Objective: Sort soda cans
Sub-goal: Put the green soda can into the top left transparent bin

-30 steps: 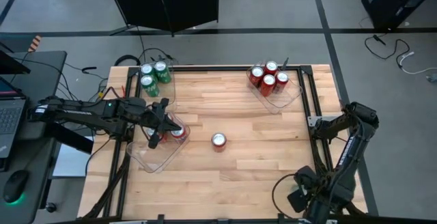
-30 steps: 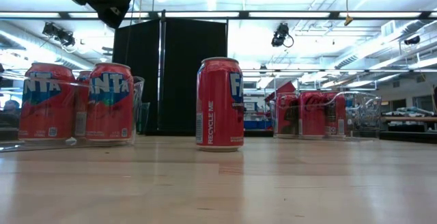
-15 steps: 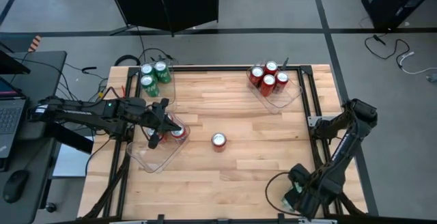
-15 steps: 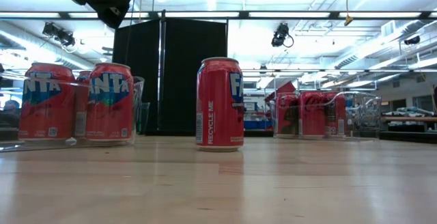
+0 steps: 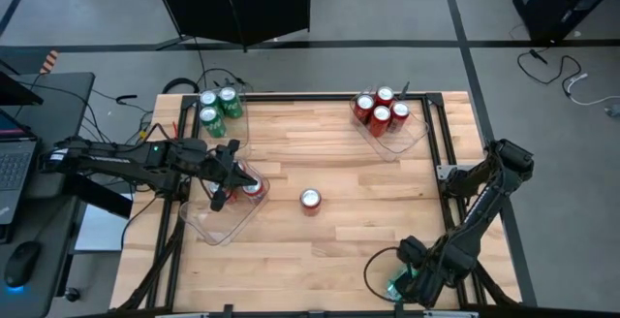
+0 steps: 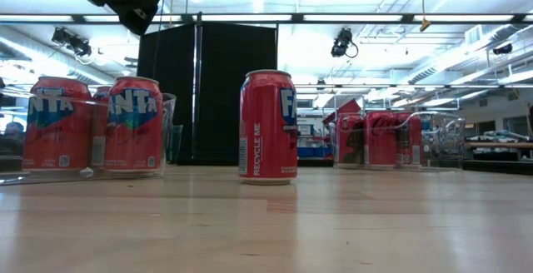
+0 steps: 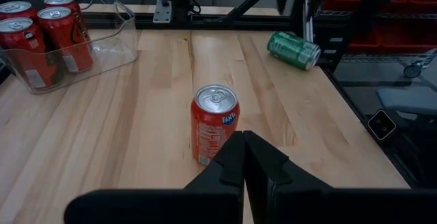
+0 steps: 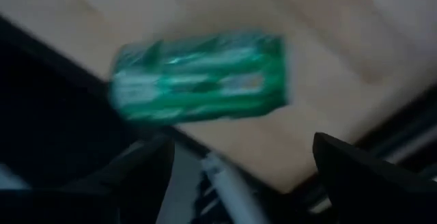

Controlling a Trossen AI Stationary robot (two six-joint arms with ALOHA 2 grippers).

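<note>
A glossy red can with a bright metal top is seen just beyond the shut jaws of the matt dark left gripper, on a smooth wooden table. Clear shiny plastic forms the tray.

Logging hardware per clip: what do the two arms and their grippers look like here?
Both arms are dark, near-black, built of slim jointed links. The left arm has cabling along it and ends in the left gripper, two flat, matte black fingers. The right arm has rounded joint housings; the right gripper has broad dark fingers. No markings are readable.
</note>
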